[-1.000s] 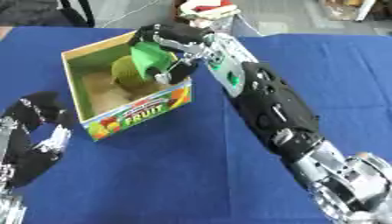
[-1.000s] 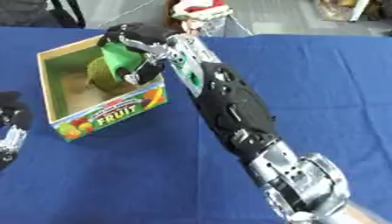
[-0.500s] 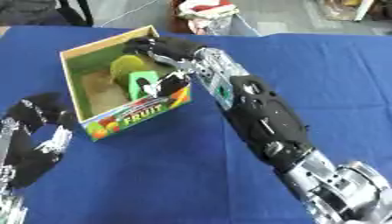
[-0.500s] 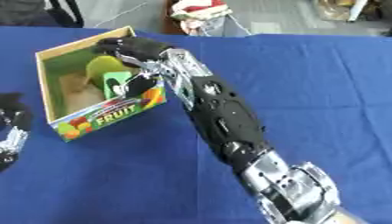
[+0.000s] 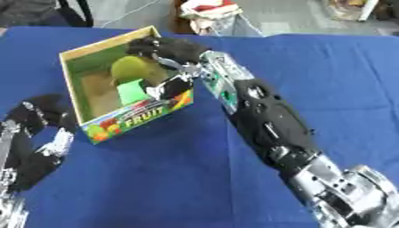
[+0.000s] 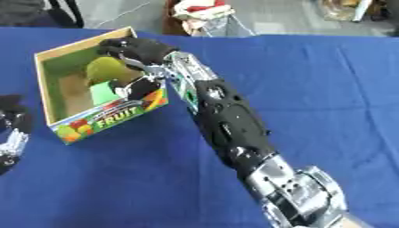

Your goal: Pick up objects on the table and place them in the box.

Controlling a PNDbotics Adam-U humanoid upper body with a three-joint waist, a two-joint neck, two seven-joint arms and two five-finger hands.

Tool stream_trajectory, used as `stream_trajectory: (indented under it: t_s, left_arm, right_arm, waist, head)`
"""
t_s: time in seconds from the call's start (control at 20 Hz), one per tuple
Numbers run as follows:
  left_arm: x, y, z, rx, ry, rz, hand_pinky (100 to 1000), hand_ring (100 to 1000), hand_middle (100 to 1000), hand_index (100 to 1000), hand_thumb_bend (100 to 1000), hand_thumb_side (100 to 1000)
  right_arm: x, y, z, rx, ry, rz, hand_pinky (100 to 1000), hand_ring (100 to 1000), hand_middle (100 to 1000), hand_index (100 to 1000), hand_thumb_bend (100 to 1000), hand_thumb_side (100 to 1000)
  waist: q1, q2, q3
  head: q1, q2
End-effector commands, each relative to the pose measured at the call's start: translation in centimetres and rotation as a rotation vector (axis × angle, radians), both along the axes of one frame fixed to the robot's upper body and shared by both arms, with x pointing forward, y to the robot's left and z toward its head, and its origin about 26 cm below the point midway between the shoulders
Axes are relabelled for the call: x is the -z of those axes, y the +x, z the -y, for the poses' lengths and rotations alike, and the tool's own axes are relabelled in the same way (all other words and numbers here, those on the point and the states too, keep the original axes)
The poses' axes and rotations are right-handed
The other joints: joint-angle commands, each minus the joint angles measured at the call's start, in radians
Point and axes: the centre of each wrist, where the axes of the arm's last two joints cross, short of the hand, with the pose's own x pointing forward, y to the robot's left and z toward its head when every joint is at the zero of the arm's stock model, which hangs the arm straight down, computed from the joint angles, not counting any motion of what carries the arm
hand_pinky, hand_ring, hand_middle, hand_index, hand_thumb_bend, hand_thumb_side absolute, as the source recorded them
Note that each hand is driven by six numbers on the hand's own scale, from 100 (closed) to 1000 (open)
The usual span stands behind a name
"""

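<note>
A cardboard box (image 5: 141, 116) with "FRUIT" printed on its front stands at the left of the blue table. Inside it lie an olive-green rounded thing (image 5: 127, 67) and a bright green block (image 5: 132, 91). My right hand (image 5: 173, 50) reaches over the box's right wall, fingers spread above the olive thing. Its thumb sits just beside the green block, which rests low in the box, apart from the fingers. My left hand (image 5: 36, 139) rests open at the lower left, near the box's front corner, holding nothing.
A red and white bundle (image 5: 205, 10) lies beyond the table's far edge. My right forearm (image 5: 263, 116) crosses the middle of the blue table (image 5: 156, 178) diagonally, from the lower right to the box.
My right hand lowered the bright green block from above the box's rim into the box. The block now lies lower and further left, away from the spread fingers.
</note>
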Motion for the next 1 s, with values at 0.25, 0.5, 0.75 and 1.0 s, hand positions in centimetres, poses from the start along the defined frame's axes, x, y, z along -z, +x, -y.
stream_trajectory:
  t_s: [0.25,0.5,0.75,1.0]
  left_arm:
    - [-0.6,-0.1,-0.4,-0.011,0.001,0.021,568,576,557,761,284,436]
    - [-0.4,-0.1,-0.8,-0.035,0.000,0.018,568,576,557,760,284,436]
    - [-0.3,-0.2,-1.3,-0.068,-0.002,0.016,568,575,557,760,284,434]
    - [-0.1,-0.4,-1.9,-0.107,-0.004,0.012,568,576,557,760,284,434]
  right_arm:
    - [-3.4,-0.5,0.2,-0.062,0.055,0.083,911,1000,1000,1000,100,435]
    - [-5.6,-1.1,1.4,-0.116,0.127,0.139,893,1000,1000,1000,100,376]
    - [-7.2,-1.9,3.4,-0.120,0.217,0.193,871,994,997,999,100,307]
    - [-6.7,-3.0,7.2,-0.094,0.334,0.230,847,963,937,960,100,274]
  waist:
    - [0.007,-0.018,-0.020]
    - [0.008,-0.024,-0.059]
    - [0.010,-0.030,-0.098]
    - [0.009,-0.038,-0.141]
  head:
    - [0.012,-0.003]
    - [0.034,-0.001]
    - [0.063,0.005]
    - [0.099,0.014]
